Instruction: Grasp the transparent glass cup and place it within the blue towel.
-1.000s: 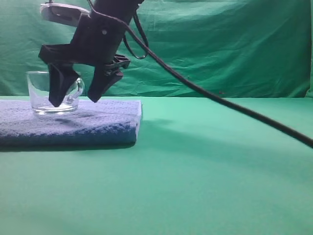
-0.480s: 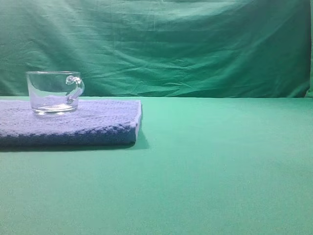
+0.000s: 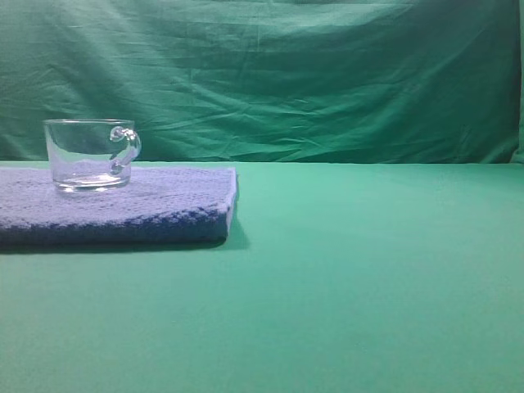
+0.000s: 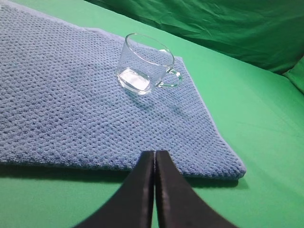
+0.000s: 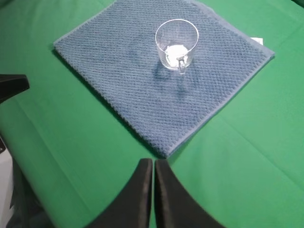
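Note:
The transparent glass cup [image 3: 88, 154] stands upright on the blue towel [image 3: 139, 209] at the left, its handle to the right. It also shows in the left wrist view [image 4: 144, 70] and the right wrist view [image 5: 176, 43], standing on the towel [image 4: 71, 109] [image 5: 156, 90]. My left gripper [image 4: 155, 153] is shut and empty, hovering over the towel's near edge, well back from the cup. My right gripper [image 5: 153, 161] is shut and empty, high above the green cloth just off the towel's near corner. Neither gripper shows in the exterior view.
Green cloth [image 3: 368, 270] covers the table and hangs as a backdrop [image 3: 327, 74]. A dark arm part [image 5: 12, 85] and a white base [image 5: 4, 190] sit at the left edge of the right wrist view. A small white tag [image 5: 257, 41] lies by the towel's right-hand corner in that view.
One second ago an open gripper hung over the towel by the cup's handle in the exterior view. It has drawn out of that view. The cup stays on the towel.

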Robot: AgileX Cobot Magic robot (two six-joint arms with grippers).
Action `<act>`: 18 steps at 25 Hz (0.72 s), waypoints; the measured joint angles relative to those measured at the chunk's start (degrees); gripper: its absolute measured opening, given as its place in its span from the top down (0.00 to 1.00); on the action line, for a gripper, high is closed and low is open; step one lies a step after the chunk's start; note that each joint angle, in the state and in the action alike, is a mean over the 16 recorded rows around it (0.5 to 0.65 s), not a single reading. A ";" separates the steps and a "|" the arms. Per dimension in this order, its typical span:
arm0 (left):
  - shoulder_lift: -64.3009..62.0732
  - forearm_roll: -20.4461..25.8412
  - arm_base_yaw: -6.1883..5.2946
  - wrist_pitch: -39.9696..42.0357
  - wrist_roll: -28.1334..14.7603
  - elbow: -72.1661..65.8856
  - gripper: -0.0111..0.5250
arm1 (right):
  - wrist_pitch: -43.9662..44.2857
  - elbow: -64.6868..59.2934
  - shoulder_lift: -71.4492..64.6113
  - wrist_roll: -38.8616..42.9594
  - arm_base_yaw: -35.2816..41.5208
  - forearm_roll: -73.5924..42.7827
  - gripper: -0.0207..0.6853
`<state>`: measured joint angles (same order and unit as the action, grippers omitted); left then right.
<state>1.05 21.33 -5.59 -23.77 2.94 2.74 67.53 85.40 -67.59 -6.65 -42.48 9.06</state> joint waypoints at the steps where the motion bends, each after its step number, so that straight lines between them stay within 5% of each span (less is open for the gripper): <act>1: 0.00 0.00 0.00 0.00 0.00 0.00 0.98 | -0.47 -2.78 2.91 -0.01 0.00 0.08 0.97; 18: 0.00 0.00 0.00 0.00 0.00 0.00 0.98 | -9.48 -33.36 37.46 3.04 2.27 -3.83 0.97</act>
<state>1.05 21.33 -5.59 -23.77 2.94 2.74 58.05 52.04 -30.13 -3.61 -40.21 5.23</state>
